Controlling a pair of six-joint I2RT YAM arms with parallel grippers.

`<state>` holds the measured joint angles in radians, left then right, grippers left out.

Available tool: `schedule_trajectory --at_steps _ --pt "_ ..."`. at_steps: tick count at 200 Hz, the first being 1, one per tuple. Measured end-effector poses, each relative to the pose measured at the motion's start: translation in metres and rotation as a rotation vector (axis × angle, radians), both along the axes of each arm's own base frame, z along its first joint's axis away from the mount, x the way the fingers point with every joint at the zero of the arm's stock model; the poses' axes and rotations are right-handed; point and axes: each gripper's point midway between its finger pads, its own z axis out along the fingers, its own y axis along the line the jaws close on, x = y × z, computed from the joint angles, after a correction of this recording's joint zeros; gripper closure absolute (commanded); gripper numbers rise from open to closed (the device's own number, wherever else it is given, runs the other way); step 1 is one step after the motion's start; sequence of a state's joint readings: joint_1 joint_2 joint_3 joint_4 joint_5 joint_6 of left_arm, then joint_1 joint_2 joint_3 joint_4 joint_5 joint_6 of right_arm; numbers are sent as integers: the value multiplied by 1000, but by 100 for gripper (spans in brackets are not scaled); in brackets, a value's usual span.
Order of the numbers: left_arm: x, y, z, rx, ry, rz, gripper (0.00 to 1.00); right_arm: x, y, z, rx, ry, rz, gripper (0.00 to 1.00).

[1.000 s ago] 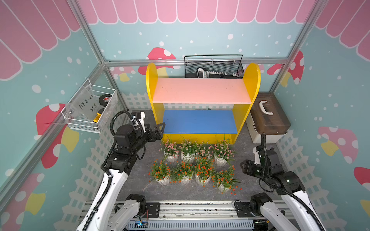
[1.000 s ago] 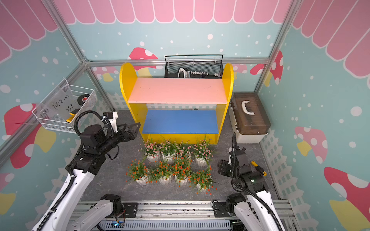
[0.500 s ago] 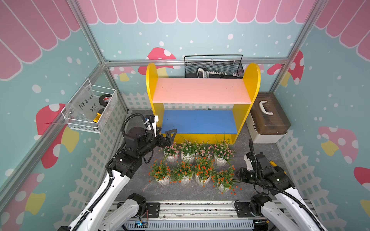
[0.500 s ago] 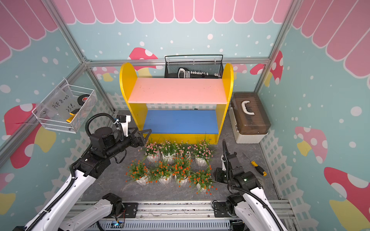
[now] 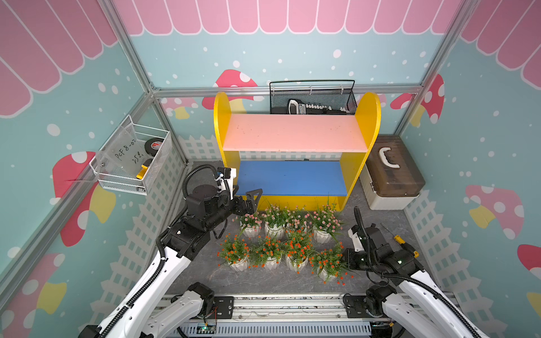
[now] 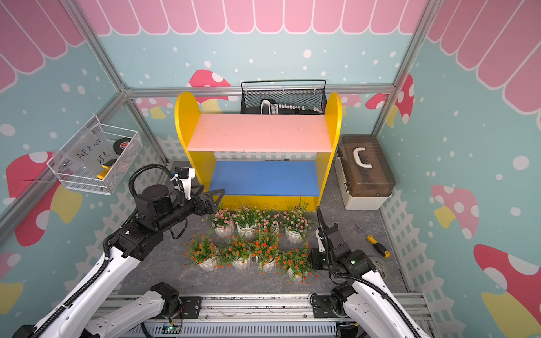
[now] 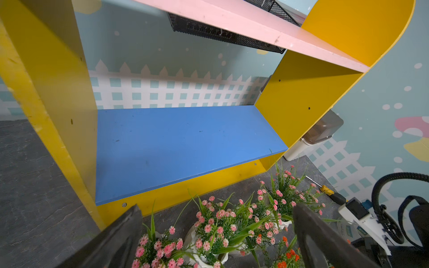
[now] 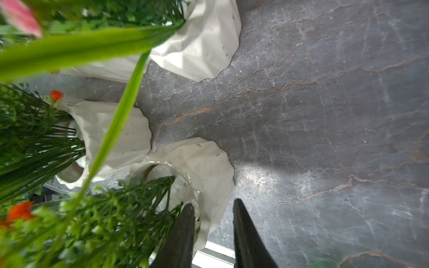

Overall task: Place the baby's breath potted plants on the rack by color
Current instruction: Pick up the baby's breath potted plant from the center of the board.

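Several baby's breath potted plants stand in two rows on the grey floor before the rack (image 5: 370, 117). The pink-flowered row (image 5: 275, 219) is nearer the rack; the orange-flowered row (image 5: 270, 254) is in front. Both rack shelves, pink (image 5: 292, 134) and blue (image 5: 289, 177), are bare. My left gripper (image 5: 253, 200) (image 7: 217, 206) hangs open above the leftmost pink plant (image 7: 160, 250). My right gripper (image 8: 213, 201) straddles the rim of the rightmost orange plant's pot (image 8: 204, 167) (image 5: 329, 263). One finger is inside the pot and one outside, and floor shows between the outer finger and the wall.
A black wire basket (image 5: 311, 99) sits behind the rack's top. A white wire basket (image 5: 131, 158) hangs on the left wall. A brown-lidded box (image 5: 390, 172) stands right of the rack, and a yellow-handled screwdriver (image 5: 402, 240) lies near the right arm. The arms' rail (image 5: 278, 304) runs along the front.
My left arm swung right, from beside the rack to over the pink row. My right arm moved left into the rightmost orange plant, and its jaws narrowed around the pot rim.
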<state>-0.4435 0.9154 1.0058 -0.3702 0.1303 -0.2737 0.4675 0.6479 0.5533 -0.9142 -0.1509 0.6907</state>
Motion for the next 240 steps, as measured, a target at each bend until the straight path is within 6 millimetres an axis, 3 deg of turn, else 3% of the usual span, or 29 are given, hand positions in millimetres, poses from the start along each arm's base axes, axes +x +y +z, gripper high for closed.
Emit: schedule_trajectory --at_steps 51,129,240 --pt "-3 -6 1 12 -9 -20 0 -5 6 -11 -10 24 37 79" --pt "-5 2 8 15 -38 23 1 1 15 -18 -16 31 62 87" --pt "-7 5 13 8 -55 30 0 11 20 -25 -37 33 66 82"
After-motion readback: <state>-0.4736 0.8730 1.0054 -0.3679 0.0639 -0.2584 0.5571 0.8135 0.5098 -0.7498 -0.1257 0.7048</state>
